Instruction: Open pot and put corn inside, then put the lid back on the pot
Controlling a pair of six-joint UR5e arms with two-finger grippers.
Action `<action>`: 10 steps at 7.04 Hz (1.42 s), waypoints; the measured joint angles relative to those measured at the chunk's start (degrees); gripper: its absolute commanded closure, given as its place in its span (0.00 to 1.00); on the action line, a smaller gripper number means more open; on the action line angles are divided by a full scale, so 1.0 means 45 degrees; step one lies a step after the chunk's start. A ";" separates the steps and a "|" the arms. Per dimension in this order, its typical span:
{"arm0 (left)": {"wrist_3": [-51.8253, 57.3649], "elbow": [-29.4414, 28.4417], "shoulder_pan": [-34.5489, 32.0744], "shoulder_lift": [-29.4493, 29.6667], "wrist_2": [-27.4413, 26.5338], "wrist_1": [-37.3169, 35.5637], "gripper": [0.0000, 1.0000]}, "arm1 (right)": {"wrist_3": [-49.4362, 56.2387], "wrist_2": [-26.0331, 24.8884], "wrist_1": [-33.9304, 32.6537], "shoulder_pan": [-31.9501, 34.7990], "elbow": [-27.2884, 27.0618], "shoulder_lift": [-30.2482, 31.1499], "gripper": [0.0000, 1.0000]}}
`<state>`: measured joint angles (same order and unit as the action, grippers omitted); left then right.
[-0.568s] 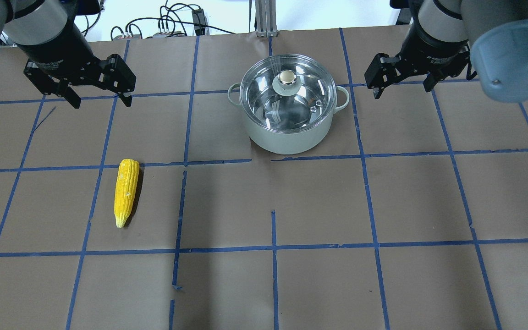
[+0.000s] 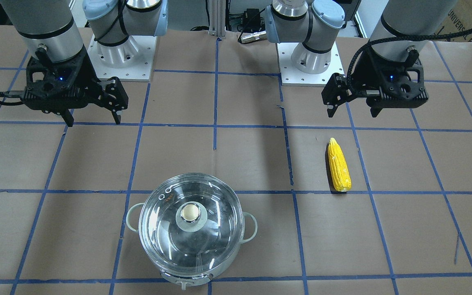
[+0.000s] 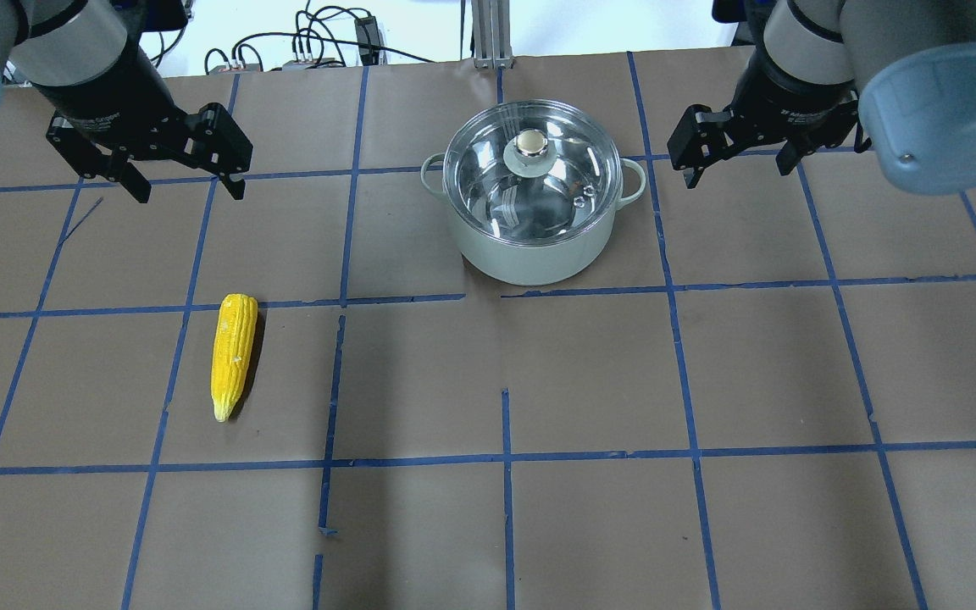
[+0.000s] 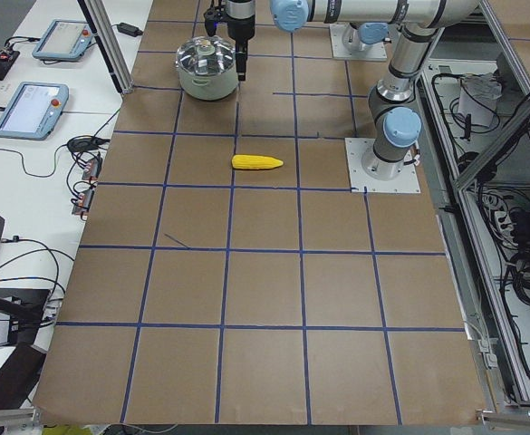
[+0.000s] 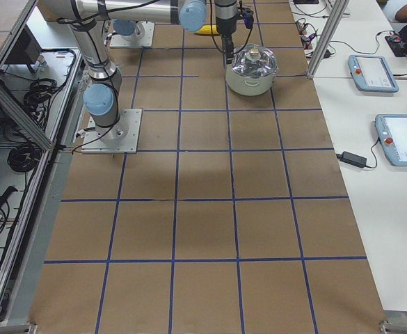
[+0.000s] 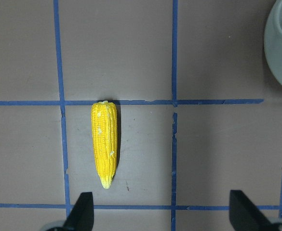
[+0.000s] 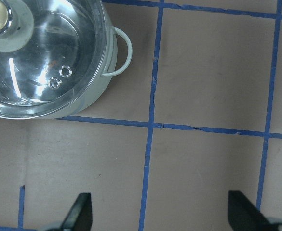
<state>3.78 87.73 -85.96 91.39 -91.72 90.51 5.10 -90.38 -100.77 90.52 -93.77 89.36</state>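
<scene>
The pot [image 3: 530, 258] stands at the far middle of the table with the lid [image 3: 539, 191] on it, its knob [image 3: 531, 146] on top. Both show in the front view: pot [image 2: 131, 217], lid [image 2: 203, 241]. The corn [image 3: 232, 356] lies flat on the left, tip towards the robot; it also shows in the front view [image 2: 339, 170] and the left wrist view [image 6: 105, 144]. My left gripper [image 3: 190, 188] is open and empty, hovering high near the corn. My right gripper [image 3: 738, 172] is open and empty, to the right of the pot, whose lid [image 7: 44, 53] shows in the right wrist view.
Brown paper with a blue tape grid [image 3: 505, 457] covers the table. The two arm bases [image 2: 121, 49] stand at the robot's side. Cables [image 3: 318, 42] lie past the far edge. Control tablets [image 5: 398, 139] lie on a side bench.
My right arm has shifted slightly left, towards the pot. The left gripper, the corn, the pot and the lid stand as before.
</scene>
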 measured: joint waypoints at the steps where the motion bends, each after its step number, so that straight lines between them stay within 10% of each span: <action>1: -0.0001 0.0055 0.0000 -0.0021 -0.0005 -0.0009 0.00 | -0.0008 0.0004 -0.0022 0.0006 -0.0115 0.0014 0.01; 6: 0.0000 0.0190 0.0000 -0.0055 -0.0008 -0.0073 0.00 | -0.0732 0.0212 -0.0683 0.0797 0.0287 -0.0684 0.02; 10: 0.0000 0.0091 0.0001 0.0117 -0.0008 -0.0094 0.00 | -0.2650 0.0055 -0.0666 0.3018 0.4576 -0.4889 0.03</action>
<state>3.78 88.14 -85.96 91.91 -91.76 90.09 -6.82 -90.13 -103.76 104.11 -73.18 67.36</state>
